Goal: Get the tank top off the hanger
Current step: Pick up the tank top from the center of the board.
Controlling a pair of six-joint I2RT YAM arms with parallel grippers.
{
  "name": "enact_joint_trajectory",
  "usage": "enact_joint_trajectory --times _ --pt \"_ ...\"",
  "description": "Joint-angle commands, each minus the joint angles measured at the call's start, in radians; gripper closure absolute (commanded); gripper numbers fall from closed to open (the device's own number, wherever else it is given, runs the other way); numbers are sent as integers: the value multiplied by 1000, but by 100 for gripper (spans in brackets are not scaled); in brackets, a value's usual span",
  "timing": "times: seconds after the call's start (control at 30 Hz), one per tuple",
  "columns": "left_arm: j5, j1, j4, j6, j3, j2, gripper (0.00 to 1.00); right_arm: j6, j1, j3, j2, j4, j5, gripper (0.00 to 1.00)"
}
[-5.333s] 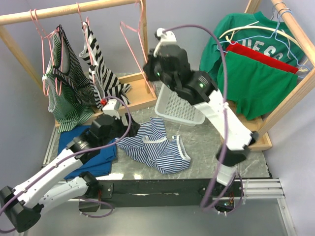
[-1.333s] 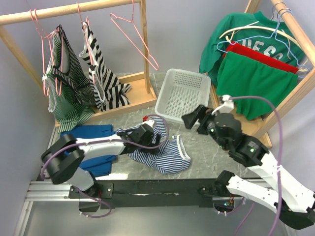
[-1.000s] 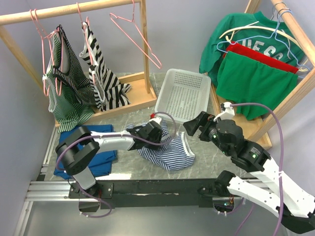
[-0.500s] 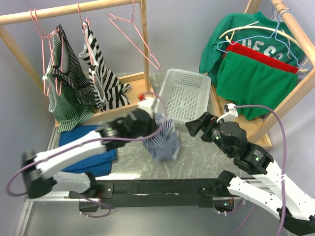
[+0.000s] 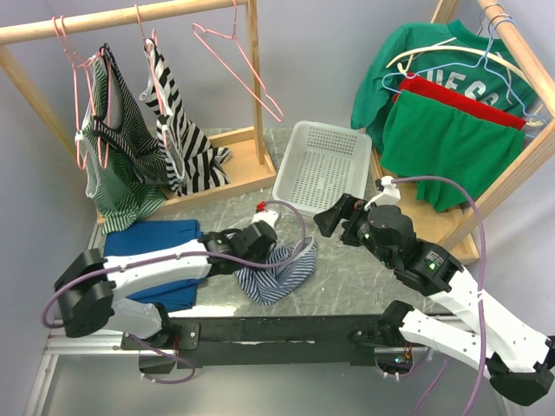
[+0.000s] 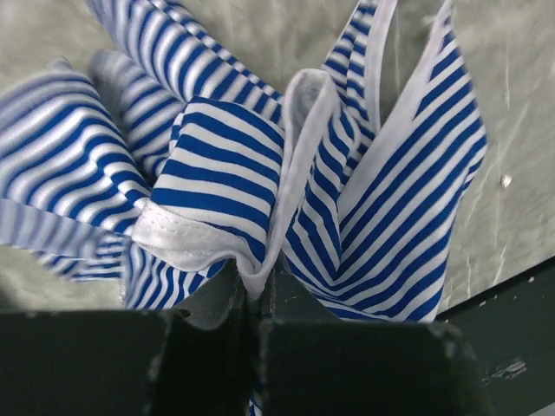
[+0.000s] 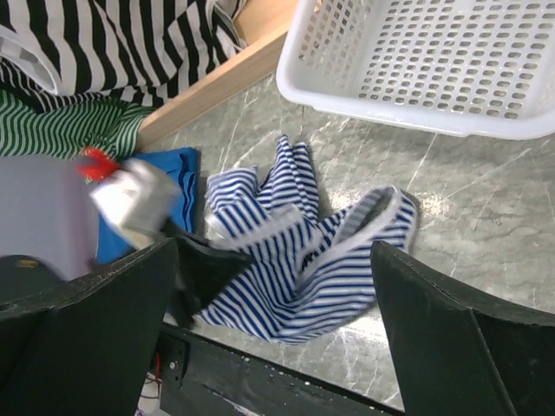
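The blue-and-white striped tank top (image 5: 279, 274) lies bunched on the grey marble table (image 5: 342, 274), off the pink wire hanger (image 5: 246, 78) — left gripper (image 6: 257, 295) clamped on it, right gripper (image 5: 323, 221) wide apart. Next, probably: let go.

White capital letters across the green shirt (image 5: 414, 43), at two o'clock in the overhead view, read roughly "ESO". A red garment (image 5: 468, 100) covers their lower edge, so the rest is unreadable.

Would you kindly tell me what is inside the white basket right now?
Nothing visible: the white basket shows only its bare perforated floor. Overhead, the right gripper covers its near corner.
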Motion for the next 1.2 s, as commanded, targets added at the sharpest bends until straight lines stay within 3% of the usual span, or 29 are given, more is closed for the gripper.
enact_joint_trajectory --times 0.0,0.03,0.1,0.13,0.2,0.27,0.3,0.67,1.17 --pt "67 -37 128 -7 25 21 99 7 3 -13 -17 35 1 0" --pt "94 -42 136 -6 26 27 97 8 3 -16 -20 35 1 0" --pt "114 -51 147 -4 28 36 72 13 3 -30 -26 38 -1 0" --pt "123 -60 151 -3 28 39 67 14 3 -33 -29 36 -2 0" --pt "154 -68 166 1 17 29 37 17 1 -39 -30 35 -1 0" --pt "201 -72 186 2 -7 10 33 19 1 -47 -30 33 -4 0" --pt "223 -74 197 1 -18 3 24 20 3 -47 -30 32 -2 0" --pt "320 -149 231 11 -99 52 12 48 3 -44 -93 -10 63 0" --pt "49 -249 176 -69 -9 361 12 71 3 -18 -184 -88 114 0"
